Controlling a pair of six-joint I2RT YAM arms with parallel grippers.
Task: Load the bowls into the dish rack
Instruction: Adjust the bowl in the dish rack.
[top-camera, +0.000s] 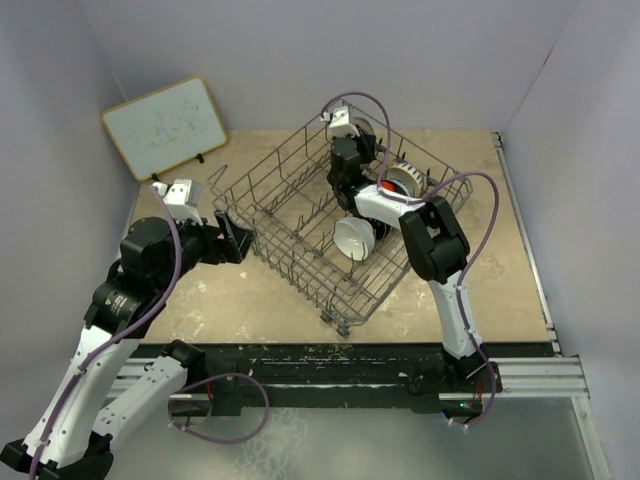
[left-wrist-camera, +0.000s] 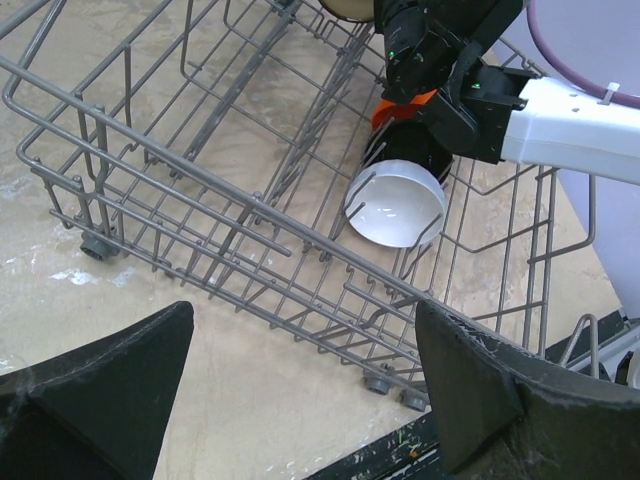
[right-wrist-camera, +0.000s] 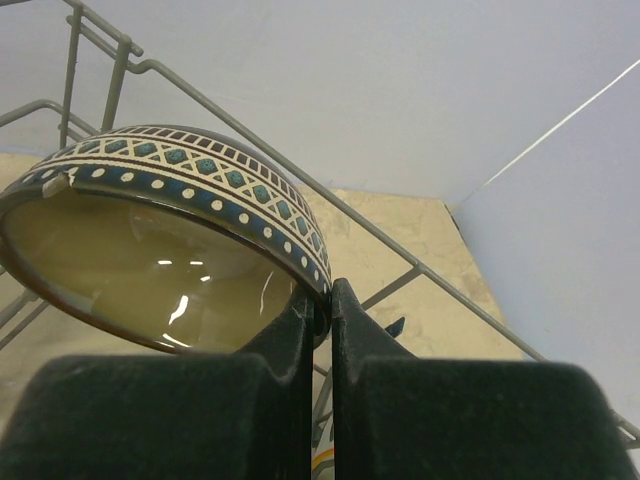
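My right claw (right-wrist-camera: 322, 300) is pinched tight on the rim of the blue-and-white patterned bowl (right-wrist-camera: 180, 200). The bowl's left edge is cut off, and the wires of the dish rack (top-camera: 300, 285) run behind it. My left claw (left-wrist-camera: 303, 320) gapes wide and empty at the rack's nine o'clock. The white bowl (left-wrist-camera: 395, 205) stands on edge in the rack. At its twelve o'clock, the orange-red bowl (left-wrist-camera: 400, 105) is mostly hidden by my right arm.

The right arm (left-wrist-camera: 560, 120) hides most of the orange bowl (left-wrist-camera: 400, 108). The patterned bowl (right-wrist-camera: 190, 190) runs off the right wrist view's left edge. A tan bowl (left-wrist-camera: 345, 8) is cut by the left wrist view's top edge. Marks on the board (top-camera: 165, 125) are too small to read.
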